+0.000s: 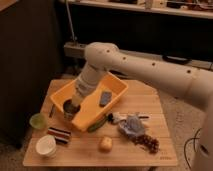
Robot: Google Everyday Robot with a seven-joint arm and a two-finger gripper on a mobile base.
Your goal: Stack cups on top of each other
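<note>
My gripper (73, 104) hangs at the end of the white arm over the front-left corner of the yellow tray (116, 85). It is shut on the shiny dark metal cup (68, 110) and holds it just above the tray's edge. The pale green cup (38, 120) stands on the table to the left of and below the metal cup. The white cup with the wide rim (46, 145) stands at the table's front left corner. The fingers themselves are mostly hidden behind the wrist and the cup.
A black-and-white striped block (59, 134) lies to the right of the green and white cups. A yellowish lump (105, 144) sits front centre. A grey-blue item (105, 97) lies in the tray. A crumpled blue wrapper (132, 125) and dark grapes (148, 143) lie at the right.
</note>
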